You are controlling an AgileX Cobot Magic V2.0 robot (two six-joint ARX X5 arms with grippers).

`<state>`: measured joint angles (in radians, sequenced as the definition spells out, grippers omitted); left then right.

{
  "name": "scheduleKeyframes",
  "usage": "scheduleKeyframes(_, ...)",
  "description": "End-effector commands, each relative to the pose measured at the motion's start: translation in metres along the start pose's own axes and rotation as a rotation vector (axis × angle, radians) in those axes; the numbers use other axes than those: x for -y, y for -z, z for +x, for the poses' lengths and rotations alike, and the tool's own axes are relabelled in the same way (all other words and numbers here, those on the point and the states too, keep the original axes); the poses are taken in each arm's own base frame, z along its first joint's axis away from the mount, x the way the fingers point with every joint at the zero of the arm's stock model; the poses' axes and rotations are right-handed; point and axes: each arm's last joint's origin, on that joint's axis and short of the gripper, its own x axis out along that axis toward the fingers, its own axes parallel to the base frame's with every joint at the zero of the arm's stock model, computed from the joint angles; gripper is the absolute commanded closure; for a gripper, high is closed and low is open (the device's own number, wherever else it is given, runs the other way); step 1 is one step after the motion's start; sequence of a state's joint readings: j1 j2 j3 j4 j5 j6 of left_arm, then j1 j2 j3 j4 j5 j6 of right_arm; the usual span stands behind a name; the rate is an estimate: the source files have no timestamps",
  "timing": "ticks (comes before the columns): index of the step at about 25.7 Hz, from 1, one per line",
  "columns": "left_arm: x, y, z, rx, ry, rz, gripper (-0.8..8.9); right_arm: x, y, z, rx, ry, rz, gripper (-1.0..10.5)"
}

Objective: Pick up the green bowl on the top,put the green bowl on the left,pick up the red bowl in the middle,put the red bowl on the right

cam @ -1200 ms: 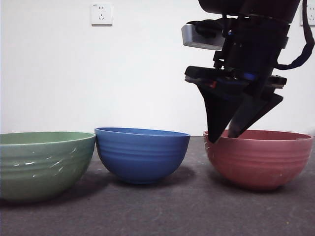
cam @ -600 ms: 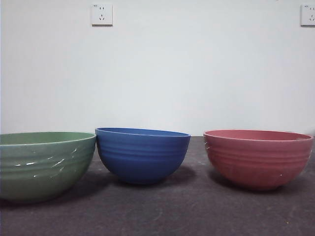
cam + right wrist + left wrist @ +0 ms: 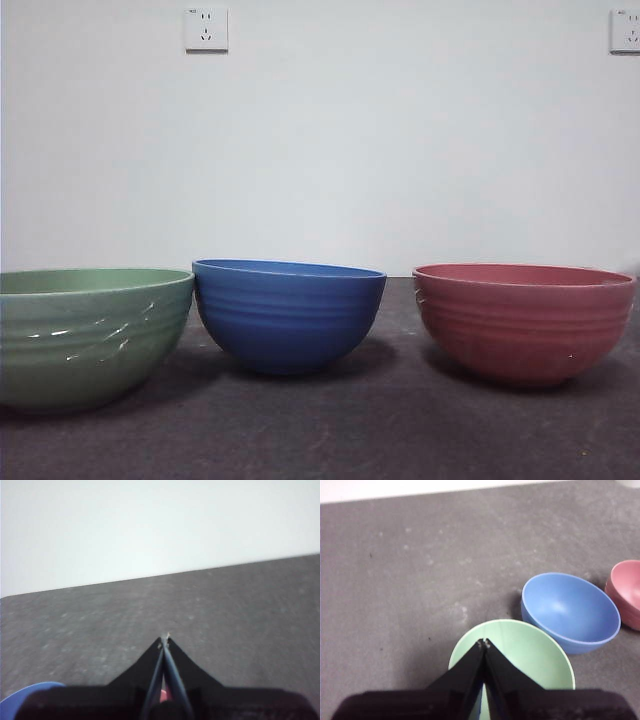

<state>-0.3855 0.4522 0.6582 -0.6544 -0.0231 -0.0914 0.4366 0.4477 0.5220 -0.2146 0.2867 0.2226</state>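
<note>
Parking both arms: left gripper (image 3: 484,642) and right gripper (image 3: 165,639) closed empty; green bowl (image 3: 90,335) left, red bowl (image 3: 524,320) right, sorted.

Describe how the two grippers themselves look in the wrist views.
The left gripper and the right gripper look alike: two matte black jaws, broad at the base, tapering to thin tips with small pale specks. A dark blurred mount fills the space behind. No cables or markings show.

Ribbed sage-green bowl (image 3: 90,335), ribbed blue bowl (image 3: 288,315) and ribbed pinkish-red bowl (image 3: 524,322) on dark grey table (image 3: 380,430).
</note>
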Motion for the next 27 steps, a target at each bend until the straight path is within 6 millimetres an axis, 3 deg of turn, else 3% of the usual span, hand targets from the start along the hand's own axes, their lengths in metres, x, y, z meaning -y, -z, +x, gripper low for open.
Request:
scheduleKeyframes(1, 0.0, 0.001, 0.0, -0.005, 0.001, -0.013, 8.16, 0.001, 0.002, 0.001, -0.013, 0.011, 0.034, 9.4)
scheduleKeyframes(9, 0.0, 0.002, -0.001, 0.0, 0.007, -0.011, 8.16, 0.001, 0.004, 0.001, -0.033, 0.019, 0.028, 9.4)
scheduleKeyframes(11, -0.004, 0.006, -0.022, 0.078, -0.049, 0.086, 8.16, 0.001, 0.005, 0.001, -0.036, 0.023, 0.026, 9.4)
scheduleKeyframes(13, -0.009, 0.01, -0.042, 0.244, -0.12, 0.072, 8.16, 0.002, 0.005, 0.001, -0.038, 0.023, 0.026, 9.4)
scheduleKeyframes(15, -0.014, 0.021, -0.048, 0.407, -0.228, 0.044, 8.16, 0.002, 0.005, 0.001, -0.041, 0.023, 0.025, 9.4)
scheduleKeyframes(17, -0.02, 0.04, -0.035, 0.458, -0.313, 0.036, 8.16, 0.002, 0.006, 0.001, -0.05, 0.024, 0.022, 9.4)
scheduleKeyframes(21, -0.036, 0.078, 0.01, 0.339, -0.361, 0.004, 8.16, 0.002, 0.008, 0.001, -0.067, 0.028, 0.017, 9.4)
scheduleKeyframes(27, -0.045, 0.118, 0.043, 0.219, -0.35, -0.028, 8.16, 0.002, 0.009, 0.001, -0.08, 0.032, 0.013, 9.4)
